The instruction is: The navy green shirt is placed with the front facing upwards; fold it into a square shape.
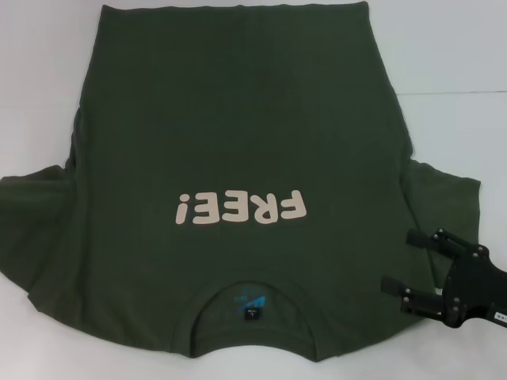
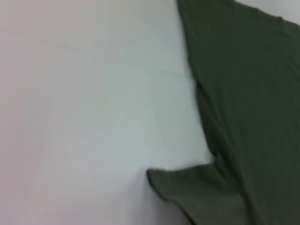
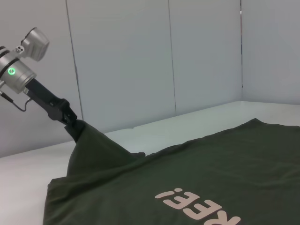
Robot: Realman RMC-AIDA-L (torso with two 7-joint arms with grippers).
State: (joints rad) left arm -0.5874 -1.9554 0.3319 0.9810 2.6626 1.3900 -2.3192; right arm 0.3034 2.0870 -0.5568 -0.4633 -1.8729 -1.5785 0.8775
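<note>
The navy green shirt (image 1: 238,119) lies spread on the white table, front up, with cream "FREE!" lettering (image 1: 242,208); its collar and blue label (image 1: 249,301) are nearest me. My right gripper (image 1: 398,262) hovers open above the shirt's right shoulder, beside the right sleeve (image 1: 444,198). In the right wrist view, my left gripper (image 3: 72,123) is shut on the far sleeve of the shirt (image 3: 211,173) and lifts it into a peak. The head view does not show the left gripper. In the left wrist view the shirt (image 2: 243,93) shows its side edge and a sleeve.
The white table (image 1: 451,63) surrounds the shirt, with bare surface at the far right and far left (image 2: 93,117). Grey wall panels (image 3: 140,56) stand behind the table's far side.
</note>
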